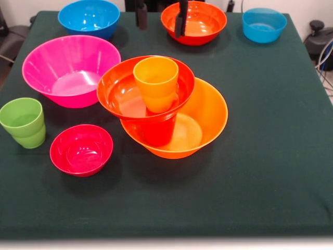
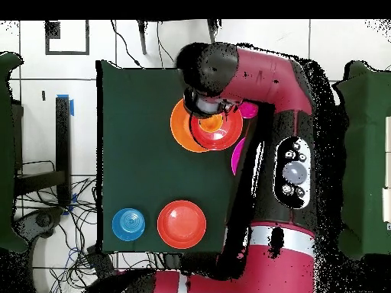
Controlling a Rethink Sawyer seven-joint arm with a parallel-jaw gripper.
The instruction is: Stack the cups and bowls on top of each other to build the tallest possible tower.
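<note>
The tower stands mid-table. Its base is the wide orange bowl [image 1: 208, 117] [image 2: 179, 126]. A red-orange cup [image 1: 158, 130] stands inside it and carries a tilted red-orange bowl [image 1: 117, 94] [image 2: 223, 136]. An orange cup [image 1: 156, 83] [image 2: 211, 122] sits in that bowl. My gripper [image 1: 161, 16] hangs high above the tower, open and holding nothing, its black fingers [image 1: 141, 15] wide apart. Loose pieces around the tower are a pink bowl [image 1: 70, 70], a light green cup [image 1: 23, 122] and a crimson bowl [image 1: 80, 149]. In the overhead view my arm [image 2: 252, 72] covers the gripper.
Along the far edge sit a large blue bowl [image 1: 88, 17], another red-orange bowl [image 1: 203, 23] [image 2: 182, 224] and a small blue bowl [image 1: 264, 24] [image 2: 128, 224]. The dark green cloth [image 1: 270, 156] covers the table. Cables lie on the floor beside it.
</note>
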